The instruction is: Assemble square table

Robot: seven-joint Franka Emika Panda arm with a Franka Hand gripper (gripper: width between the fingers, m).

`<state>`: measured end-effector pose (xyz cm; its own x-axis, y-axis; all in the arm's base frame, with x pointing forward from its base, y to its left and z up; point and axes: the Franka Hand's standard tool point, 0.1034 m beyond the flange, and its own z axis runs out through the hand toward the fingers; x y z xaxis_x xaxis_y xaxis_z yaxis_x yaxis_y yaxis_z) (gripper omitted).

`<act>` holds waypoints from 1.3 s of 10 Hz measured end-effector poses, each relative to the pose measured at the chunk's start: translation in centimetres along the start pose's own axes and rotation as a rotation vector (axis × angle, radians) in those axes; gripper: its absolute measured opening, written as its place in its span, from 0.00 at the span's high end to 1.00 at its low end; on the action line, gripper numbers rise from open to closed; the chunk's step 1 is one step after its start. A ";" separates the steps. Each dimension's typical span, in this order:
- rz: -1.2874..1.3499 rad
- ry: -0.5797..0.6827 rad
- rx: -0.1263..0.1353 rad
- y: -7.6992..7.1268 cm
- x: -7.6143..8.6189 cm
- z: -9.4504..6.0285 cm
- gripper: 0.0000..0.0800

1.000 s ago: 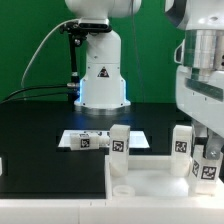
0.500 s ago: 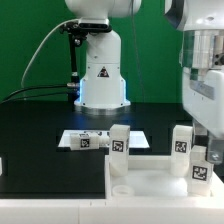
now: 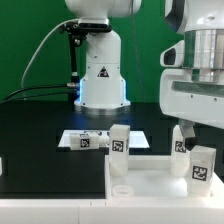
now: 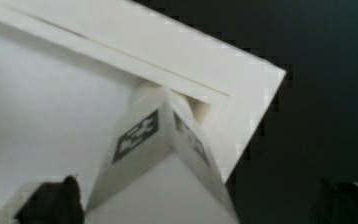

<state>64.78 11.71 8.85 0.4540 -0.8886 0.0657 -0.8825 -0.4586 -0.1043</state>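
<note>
The gripper (image 3: 183,133) hangs above the tabletop's (image 3: 150,178) corner on the exterior view's right, fingers spread, holding nothing. Below it a leg (image 3: 203,165) stands on that corner, another leg (image 3: 180,141) behind, a third leg (image 3: 119,142) at the far-left corner.

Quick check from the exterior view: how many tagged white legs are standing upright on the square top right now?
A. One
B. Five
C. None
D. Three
D: on the square top stand three legs, one on the exterior view's left and two on its right, below the gripper.
</note>
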 end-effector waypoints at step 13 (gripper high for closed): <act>0.350 -0.017 -0.035 1.1 1.1 0.8 0.64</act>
<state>64.37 10.23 7.97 0.1252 -0.9920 0.0151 -0.9885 -0.1260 -0.0832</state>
